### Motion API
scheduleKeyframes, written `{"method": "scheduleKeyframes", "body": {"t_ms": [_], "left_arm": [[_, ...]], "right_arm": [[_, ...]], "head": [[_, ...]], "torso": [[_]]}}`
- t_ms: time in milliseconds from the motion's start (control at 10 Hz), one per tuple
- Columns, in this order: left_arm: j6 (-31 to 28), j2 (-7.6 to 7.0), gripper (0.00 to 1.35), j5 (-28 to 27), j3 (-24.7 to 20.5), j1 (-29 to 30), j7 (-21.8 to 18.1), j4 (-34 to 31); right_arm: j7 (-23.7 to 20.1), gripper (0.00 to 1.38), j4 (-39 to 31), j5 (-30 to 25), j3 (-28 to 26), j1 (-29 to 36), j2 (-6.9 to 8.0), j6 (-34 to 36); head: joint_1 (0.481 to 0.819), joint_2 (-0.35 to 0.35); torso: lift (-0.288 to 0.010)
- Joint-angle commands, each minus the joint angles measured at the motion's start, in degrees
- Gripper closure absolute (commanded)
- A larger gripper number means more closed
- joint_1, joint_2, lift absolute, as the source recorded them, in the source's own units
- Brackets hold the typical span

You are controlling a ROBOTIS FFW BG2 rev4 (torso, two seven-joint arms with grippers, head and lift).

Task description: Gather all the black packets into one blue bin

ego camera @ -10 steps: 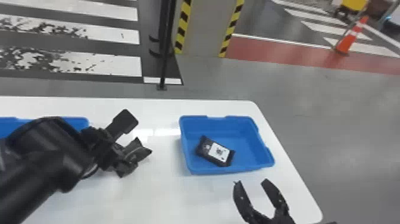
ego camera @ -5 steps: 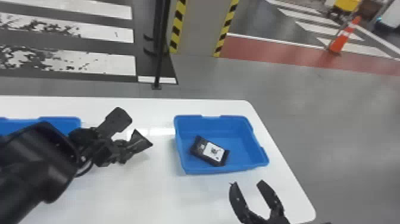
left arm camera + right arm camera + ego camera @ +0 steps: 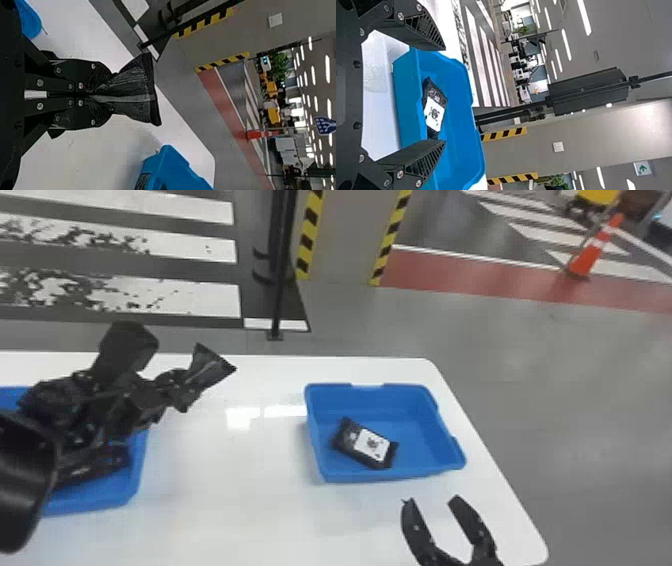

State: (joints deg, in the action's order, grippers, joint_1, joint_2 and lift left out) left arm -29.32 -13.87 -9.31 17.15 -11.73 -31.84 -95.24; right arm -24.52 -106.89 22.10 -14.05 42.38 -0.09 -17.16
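In the head view, the left gripper (image 3: pixel 179 391) pinches a black packet (image 3: pixel 212 365) that juts toward two o'clock over the white table (image 3: pixel 225 490). From that claw, one blue bin (image 3: pixel 95 505) sits at seven; another blue bin (image 3: pixel 375 402), at three, holds a second packet (image 3: pixel 367 444). At four, the right gripper (image 3: pixel 432 498) gapes wide.

Clearance: open lane between the two bins; left side blocked overhead.
Bare table (image 3: pixel 235 480) runs from left bin (image 3: pixel 100 502) to right bin (image 3: pixel 422 402), wide at the near edge. Left arm (image 3: pixel 25 480) covers much of left bin; left gripper (image 3: pixel 175 390) and its black packet (image 3: pixel 212 367) jut over the table's far side. Right bin: boxed packet (image 3: pixel 370 445) obstructs the near-left floor, far-right floor open. Right gripper (image 3: pixel 431 500) stands between right bin and the near right corner.
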Motion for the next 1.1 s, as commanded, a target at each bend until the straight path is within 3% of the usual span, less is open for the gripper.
{"method": "scheduleKeyframes", "body": {"t_ms": [0,200,300,500,600,800,1000], "left_arm": [[-1.05,-0.28,1.20,-2.23,-8.92,7.93,-0.67,-9.32],[-1.61,-0.28,1.20,-2.92,-15.78,14.26,-1.47,-15.08],[-0.21,-0.11,1.13,-2.92,-18.75,16.23,-1.55,-15.08],[-0.07,0.77,0.19,-3.03,-25.03,19.60,-0.76,-14.94],[1.62,0.95,0.04,-2.69,-27.09,21.01,-0.76,-14.94],[9.78,1.56,0.20,1.65,-29.94,25.08,-0.59,-14.94],[21.31,2.62,0.21,11.70,-30.86,31.55,0.47,-15.08]], "right_arm": [[0.00,0.20,-0.19,0.29,0.00,0.37,0.14,0.00],[0.00,0.20,-0.33,0.29,0.00,0.65,0.14,0.00],[0.00,0.20,-0.33,-0.05,0.00,0.51,0.14,0.00],[0.00,0.20,-0.19,-0.05,0.23,0.37,0.14,0.00],[0.00,0.20,-0.62,-0.51,0.23,0.37,0.14,0.00],[0.09,0.20,-4.69,-6.11,0.11,-0.05,0.14,1.27],[0.09,0.19,-8.63,-11.13,0.46,-1.46,0.14,4.36]], "head": [[0.695,-0.272],[0.695,-0.182],[0.695,-0.145],[0.695,-0.077],[0.695,-0.054],[0.695,0.008],[0.695,0.025]], "torso": [[-0.110],[-0.110],[-0.110],[-0.110],[-0.110],[-0.110],[-0.110]]}}
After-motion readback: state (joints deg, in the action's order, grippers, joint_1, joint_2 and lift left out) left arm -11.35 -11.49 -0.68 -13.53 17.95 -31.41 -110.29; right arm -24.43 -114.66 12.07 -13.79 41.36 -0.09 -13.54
